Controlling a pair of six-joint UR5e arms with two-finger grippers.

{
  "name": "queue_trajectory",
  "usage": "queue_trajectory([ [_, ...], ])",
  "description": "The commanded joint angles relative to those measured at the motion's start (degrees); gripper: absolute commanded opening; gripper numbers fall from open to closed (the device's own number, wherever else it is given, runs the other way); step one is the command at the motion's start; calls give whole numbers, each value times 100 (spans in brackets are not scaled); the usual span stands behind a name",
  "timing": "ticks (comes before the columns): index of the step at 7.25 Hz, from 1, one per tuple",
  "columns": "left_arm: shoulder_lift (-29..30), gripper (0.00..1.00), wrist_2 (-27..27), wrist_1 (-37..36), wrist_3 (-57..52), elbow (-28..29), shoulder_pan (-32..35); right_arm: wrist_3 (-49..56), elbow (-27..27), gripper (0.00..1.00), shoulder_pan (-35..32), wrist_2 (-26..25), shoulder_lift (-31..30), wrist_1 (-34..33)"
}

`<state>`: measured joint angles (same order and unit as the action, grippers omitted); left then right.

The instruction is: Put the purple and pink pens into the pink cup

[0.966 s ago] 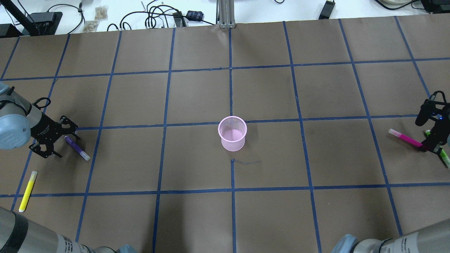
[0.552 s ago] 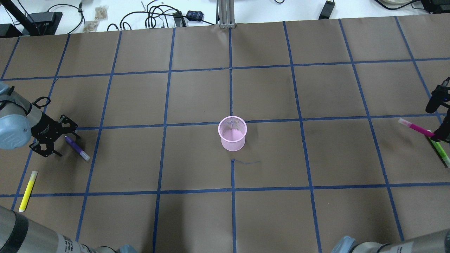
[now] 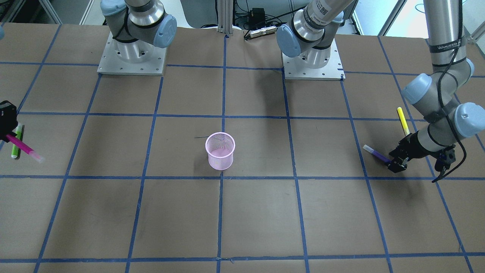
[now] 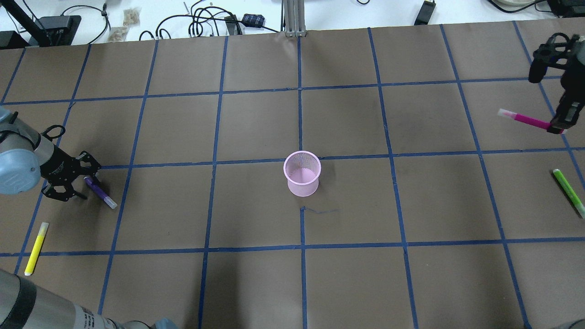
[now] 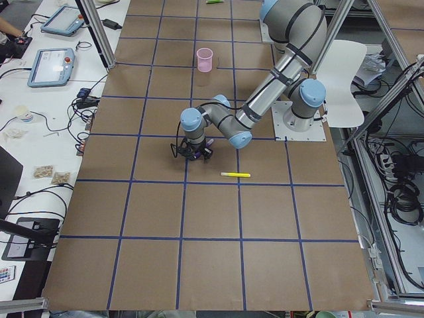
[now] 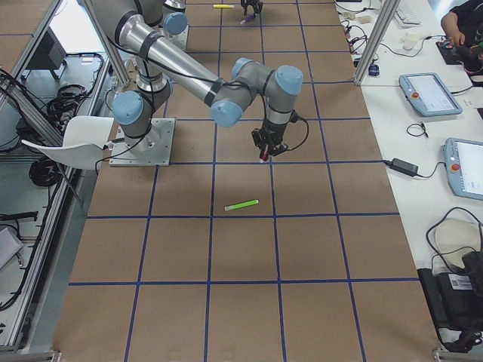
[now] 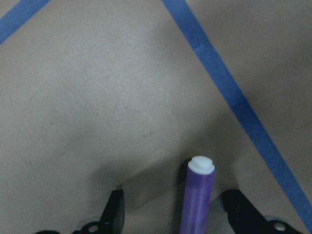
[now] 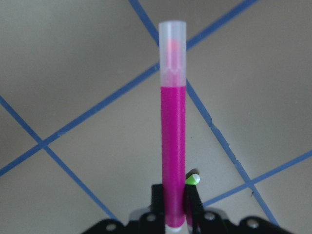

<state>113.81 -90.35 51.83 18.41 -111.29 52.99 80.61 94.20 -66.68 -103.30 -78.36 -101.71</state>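
**You:** Which pen goes first?

**Helper:** The pink pen point(image 4: 524, 119). Your right gripper point(image 4: 555, 127) is clamped on its back end and holds it up off the table point(image 4: 411, 283), at the far right.

**You:** Where is the cup from there?

**Helper:** The cup point(image 4: 301, 173) stands upright in the middle of the table. It is well apart from that gripper, off to its left. Its mouth faces up and I see nothing inside.

**You:** How does the pen lie?

**Helper:** Almost flat, with its clear cap pointing left, toward the cup's side. I think you must carry it left until it is over the cup. Then tip it so one end points down, or it may land across the rim.

**You:** And the purple pen?

**Helper:** The purple pen point(image 4: 101, 193) lies slanted on the table at the left. Its white tip points right and a bit toward the robot. Your left gripper point(image 4: 89, 185) is down at its back end. The fingers point(image 7: 113, 214) are spread on both sides and not touching it, so it is not pinched. From there the cup is off to the right.

**You:** Which arm is nearer?

**Helper:** Both look about as far. The right one has its pen in hand, so I would move that one first.
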Motion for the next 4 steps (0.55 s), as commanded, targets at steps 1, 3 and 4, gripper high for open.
queue_trajectory([
  [1, -17, 41, 0, -23, 13, 2, 1, -857, -515, 0, -1166, -226, -47, 615],
  [3, -96, 31, 8, -110, -13, 20, 36, -2761, -525, 0, -2509, -592, -47, 644],
  [4, -139, 31, 8, -85, -13, 133, 80, -3258, -517, 0, -3012, -700, -4, 644],
])
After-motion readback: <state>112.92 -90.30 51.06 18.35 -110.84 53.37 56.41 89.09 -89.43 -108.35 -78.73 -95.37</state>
